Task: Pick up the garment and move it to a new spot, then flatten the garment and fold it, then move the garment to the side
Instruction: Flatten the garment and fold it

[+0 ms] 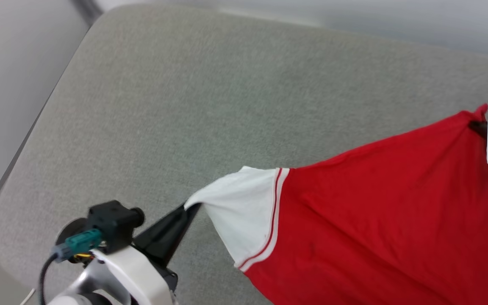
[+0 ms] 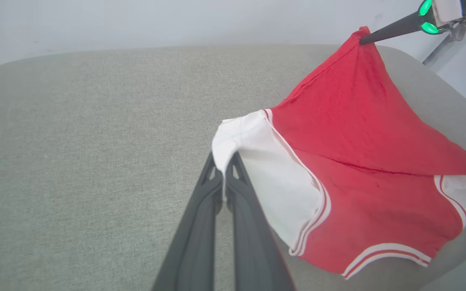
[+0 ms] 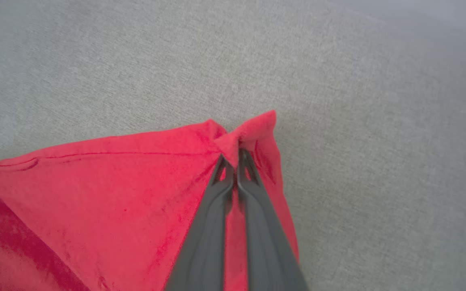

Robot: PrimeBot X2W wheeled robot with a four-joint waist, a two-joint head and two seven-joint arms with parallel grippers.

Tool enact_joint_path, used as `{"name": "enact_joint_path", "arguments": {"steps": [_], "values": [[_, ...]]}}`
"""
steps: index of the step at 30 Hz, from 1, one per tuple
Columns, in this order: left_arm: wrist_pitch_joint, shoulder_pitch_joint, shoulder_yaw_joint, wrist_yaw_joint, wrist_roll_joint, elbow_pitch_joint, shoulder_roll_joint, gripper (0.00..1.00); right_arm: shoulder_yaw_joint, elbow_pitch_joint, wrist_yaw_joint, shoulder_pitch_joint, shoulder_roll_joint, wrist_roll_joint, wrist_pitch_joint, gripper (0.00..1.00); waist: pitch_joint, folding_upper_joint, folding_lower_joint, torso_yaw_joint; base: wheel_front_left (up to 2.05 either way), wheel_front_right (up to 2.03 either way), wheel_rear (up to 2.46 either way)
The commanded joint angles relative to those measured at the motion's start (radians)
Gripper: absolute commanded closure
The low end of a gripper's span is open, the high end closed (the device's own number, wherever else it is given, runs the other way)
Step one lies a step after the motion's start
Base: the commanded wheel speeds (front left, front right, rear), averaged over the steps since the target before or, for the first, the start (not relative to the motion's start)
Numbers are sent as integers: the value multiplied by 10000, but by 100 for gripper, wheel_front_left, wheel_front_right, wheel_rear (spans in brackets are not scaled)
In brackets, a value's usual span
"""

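garment (image 1: pixel 375 220) taut between left fingers (image 2: pixel 198 226), right fingers (image 3: pixel 210 226), open grey surface (image 1: pixel 227 106)

You have open table (image 1: pixel 210 84) ahead of and left of the left jaws; between them and the right jaws, the stretched garment (image 1: pixel 375 203) blocks passage.

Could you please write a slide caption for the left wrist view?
The left gripper pinches the garment by a white sleeve; right gripper holds a red corner.
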Motion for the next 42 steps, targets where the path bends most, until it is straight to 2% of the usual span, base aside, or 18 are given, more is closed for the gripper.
{"name": "enact_joint_path", "arguments": {"steps": [1, 14, 18, 21, 30, 42], "values": [[-105, 79, 231, 106, 33, -173, 149, 100, 46, -241, -4, -2, -50, 210, -273, 100, -720, 0, 0, -579, 0, 0, 0], [-491, -641, 2021, 759, -181, -1337, 798, 100, 18, -2447, -4, 158, 70, 1151, -1517, 100, -2089, 0, 0, -2159, 0, 0, 0], [-436, -1117, 2599, 827, -256, -1602, 1037, 100, -181, -2970, -4, 81, 325, 1378, -1887, 100, -2309, 0, 0, -2604, 0, 0, 0], [-457, -1599, 2891, 696, -425, -1757, 1106, 100, -427, -3266, -4, 15, 673, 1600, -1977, 100, -2385, 0, 0, -2872, 0, 0, 0], [-861, -3303, 3550, 585, -346, -1565, 997, 100, -794, -4118, -4, -348, 1232, 1660, -2493, 100, -2349, 0, 0, -3396, 0, 0, 0], [-499, -5967, 4079, 660, -118, -955, 1295, 100, -1389, -4658, -4, -1290, 1862, 1360, -3015, 100, -1562, 0, 0, -3776, 0, 0, 0]]}}
